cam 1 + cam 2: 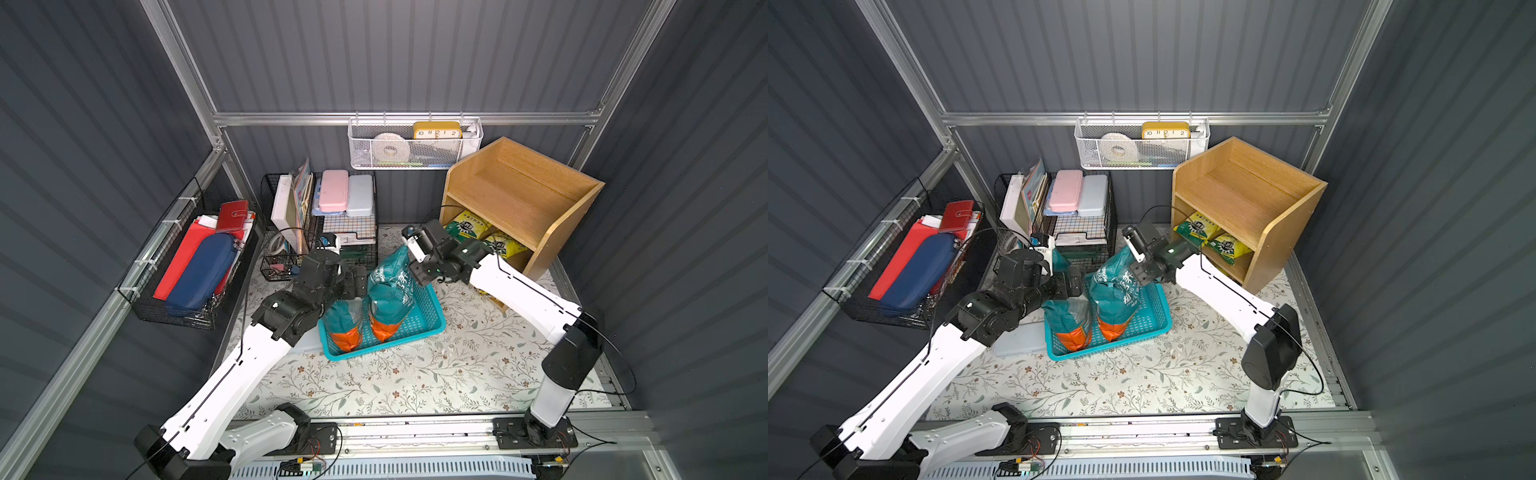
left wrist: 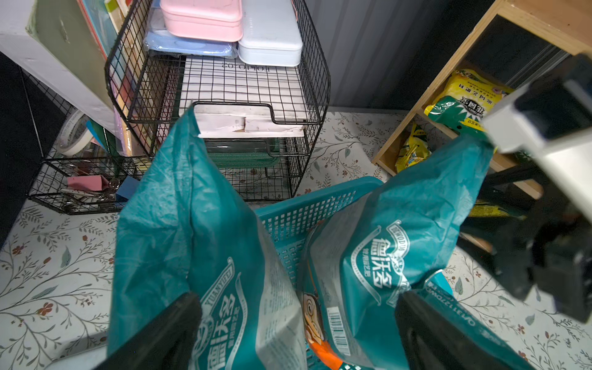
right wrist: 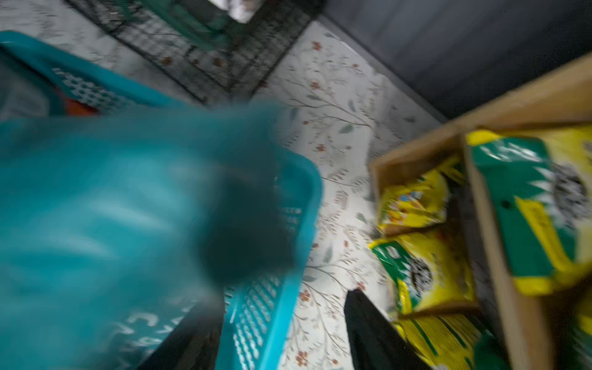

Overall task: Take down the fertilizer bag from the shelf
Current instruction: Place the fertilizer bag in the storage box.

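1. Left claw (image 2: 293, 301): my jaws stand fully apart and grip nothing. The two black fingers (image 2: 166, 333) sit in front of the two teal fertilizer bags, one finger before each. I cannot tell whether either finger touches the plastic.

2. Right claw (image 3: 278, 301): the wrist view is blurred. My jaws are parted, and only the basket rim and the counter show in the gap, so this claw holds nothing. The top of the right teal bag (image 1: 390, 286) lies just beside one finger. I cannot tell whether they touch.

3. Task item: both bags stand upright in the teal basket (image 1: 434, 328) on the counter (image 1: 415, 382). The left teal bag (image 1: 343, 320) is partly hidden under my left wrist. The right teal bag leans towards the shelf, with its crumpled top at my right claw.

4. Shelf (image 1: 519, 187): the wooden unit stands at the back of the counter on my right side, just behind my right forearm. Yellow-and-green bags (image 1: 469, 222) lie on its lower tiers.

5. Surroundings: a black wire rack (image 1: 357, 232) stands behind the basket, near my left claw.
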Robot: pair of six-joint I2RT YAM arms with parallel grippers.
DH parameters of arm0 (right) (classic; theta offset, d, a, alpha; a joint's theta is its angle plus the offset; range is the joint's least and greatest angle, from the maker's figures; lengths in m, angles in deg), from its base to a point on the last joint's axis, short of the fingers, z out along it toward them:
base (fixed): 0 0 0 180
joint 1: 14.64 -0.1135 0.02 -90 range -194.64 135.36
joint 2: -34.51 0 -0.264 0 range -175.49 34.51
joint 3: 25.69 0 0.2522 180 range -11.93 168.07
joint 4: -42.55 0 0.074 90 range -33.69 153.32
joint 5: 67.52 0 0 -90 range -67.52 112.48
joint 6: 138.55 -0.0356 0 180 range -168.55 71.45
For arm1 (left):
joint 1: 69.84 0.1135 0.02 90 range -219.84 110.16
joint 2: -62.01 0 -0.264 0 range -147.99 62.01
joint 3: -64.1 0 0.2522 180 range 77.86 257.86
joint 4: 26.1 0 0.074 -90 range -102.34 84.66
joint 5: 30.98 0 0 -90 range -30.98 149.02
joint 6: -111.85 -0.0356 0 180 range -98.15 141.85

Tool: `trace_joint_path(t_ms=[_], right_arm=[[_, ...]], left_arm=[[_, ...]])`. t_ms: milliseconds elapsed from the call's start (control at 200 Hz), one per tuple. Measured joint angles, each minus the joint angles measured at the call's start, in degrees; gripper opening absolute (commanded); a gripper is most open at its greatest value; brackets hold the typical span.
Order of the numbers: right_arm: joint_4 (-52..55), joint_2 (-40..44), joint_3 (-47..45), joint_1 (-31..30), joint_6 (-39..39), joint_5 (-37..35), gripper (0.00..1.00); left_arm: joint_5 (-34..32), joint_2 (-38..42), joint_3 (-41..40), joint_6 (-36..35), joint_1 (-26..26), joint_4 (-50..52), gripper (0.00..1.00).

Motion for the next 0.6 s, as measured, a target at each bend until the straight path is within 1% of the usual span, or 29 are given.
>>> trace_joint_path(t_ms=[110,285,390,480,600], right_arm=[[-0.81,-3.91,3.74,-2.86,-0.59,5.44,0.65],[-2.23,-9.97,14.16,-5.84,-1.86,13.22,0.65],[-2.27,-13.75,19.47,-7.06,-2.75,16.9,0.65],[-2.6,-16.74,21.33,-7.89,-3.82,18.53,0.65],[-4.83,-19.02,21.16,-7.98,-6.03,20.76,0.63]], left_arm=[[0.02,1.55,0.72,-0.02,0.0,0.57,0.99],[-0.07,2.27,5.27,-0.85,0.0,0.7,0.99],[-0.61,2.8,5.81,-1.01,0.0,0.55,0.99],[-0.63,3.23,5.57,-1.03,0.0,0.52,0.99],[-0.57,3.63,5.29,-1.03,0.0,0.52,1.0]])
